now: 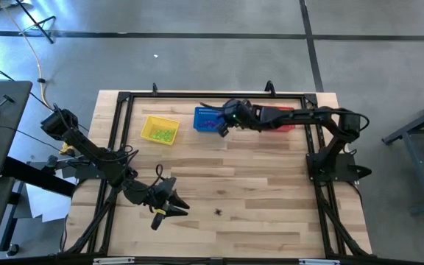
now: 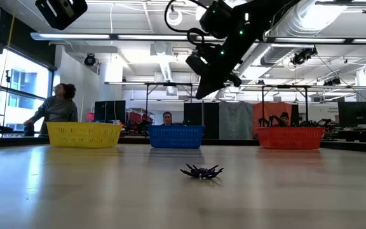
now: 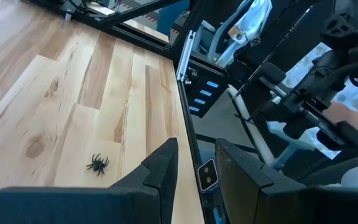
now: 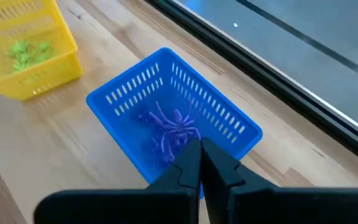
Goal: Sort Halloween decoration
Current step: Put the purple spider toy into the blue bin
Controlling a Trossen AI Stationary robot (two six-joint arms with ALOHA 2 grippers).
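right pincer (image 4: 199, 149) is hanging pinched shut and empty over the blue basket (image 4: 229, 118), purple spiders (image 4: 173, 130) sitting inside. left pincer (image 3: 194, 165) is sitting partly open near the counter (image 1: 271, 184) edge, probably lining up for the last black spider (image 3: 97, 164) lying loose.

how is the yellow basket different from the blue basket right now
The yellow basket holds yellow-green spiders; the blue basket holds purple spiders. The right tool, shut, hangs over the blue basket; nothing hangs over the yellow basket. Both are mesh baskets standing upright on the wooden table.
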